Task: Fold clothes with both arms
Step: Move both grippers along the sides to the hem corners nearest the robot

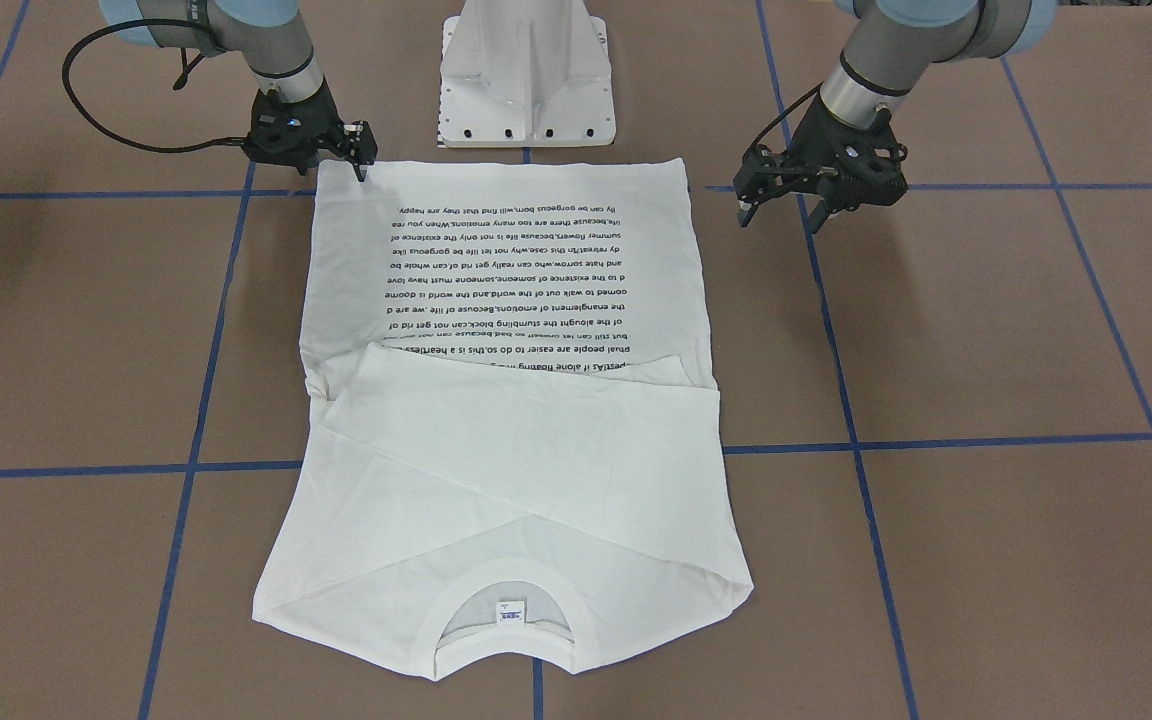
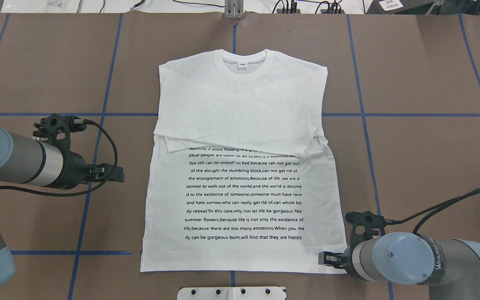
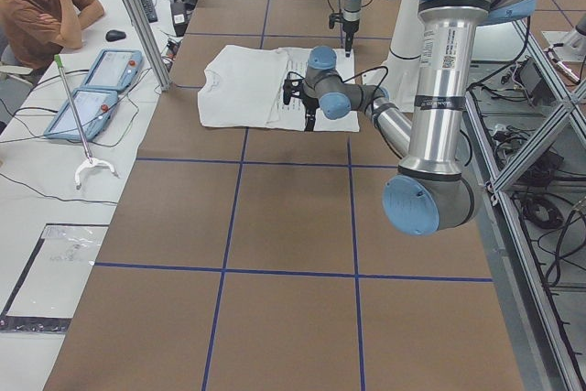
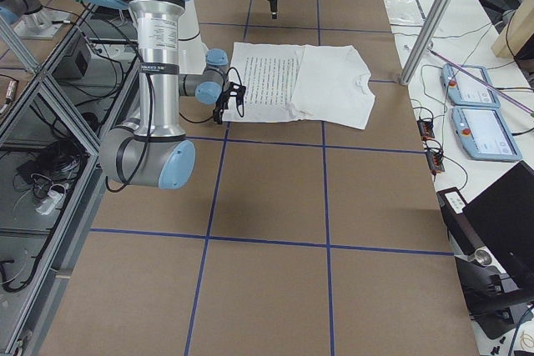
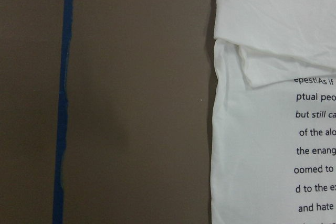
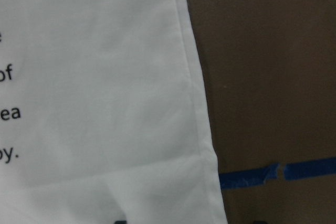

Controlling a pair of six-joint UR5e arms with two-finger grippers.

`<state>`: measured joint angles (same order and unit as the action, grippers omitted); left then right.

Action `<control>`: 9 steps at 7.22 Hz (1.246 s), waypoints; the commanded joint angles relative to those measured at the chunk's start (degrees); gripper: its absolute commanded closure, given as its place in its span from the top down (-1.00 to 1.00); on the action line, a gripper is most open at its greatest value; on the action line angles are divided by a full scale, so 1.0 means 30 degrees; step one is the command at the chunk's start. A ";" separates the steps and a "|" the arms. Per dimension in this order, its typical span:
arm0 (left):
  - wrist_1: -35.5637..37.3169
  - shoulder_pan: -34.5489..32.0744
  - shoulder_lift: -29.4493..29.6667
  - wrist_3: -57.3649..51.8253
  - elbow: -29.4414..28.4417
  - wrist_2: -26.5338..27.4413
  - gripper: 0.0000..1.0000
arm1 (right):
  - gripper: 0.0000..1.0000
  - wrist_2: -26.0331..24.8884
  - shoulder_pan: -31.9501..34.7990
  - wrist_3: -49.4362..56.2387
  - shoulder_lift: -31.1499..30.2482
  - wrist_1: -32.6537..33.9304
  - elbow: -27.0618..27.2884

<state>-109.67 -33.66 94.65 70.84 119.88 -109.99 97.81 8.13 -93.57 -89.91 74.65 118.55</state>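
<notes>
Shirt corner at right hand

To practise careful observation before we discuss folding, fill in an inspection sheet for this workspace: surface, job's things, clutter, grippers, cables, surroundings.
Surface: brown table, gridded with blue tape.
Job's things: white shirt lying flat, text side up, sleeves folded across the chest, collar away from the robot.
Clutter: nothing seen on the table.
Grippers: right gripper at a hem corner of the shirt, apparently open; left gripper open over bare table beside the shirt.
Cables: right wrist cable and left wrist cable, both black loops, neither on the shirt.
Surroundings: white pedestal base; side bench with blue-edged tablets; a seated person.
</notes>
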 commanded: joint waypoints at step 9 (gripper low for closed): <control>0.0082 0.0000 0.0237 0.0059 0.0060 0.0042 0.99 | -0.65 0.0151 0.0015 -0.0919 -0.0412 0.0076 0.0709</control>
<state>-109.43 -33.66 95.35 71.02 120.13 -109.86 98.33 8.18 -96.27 -91.16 74.84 120.47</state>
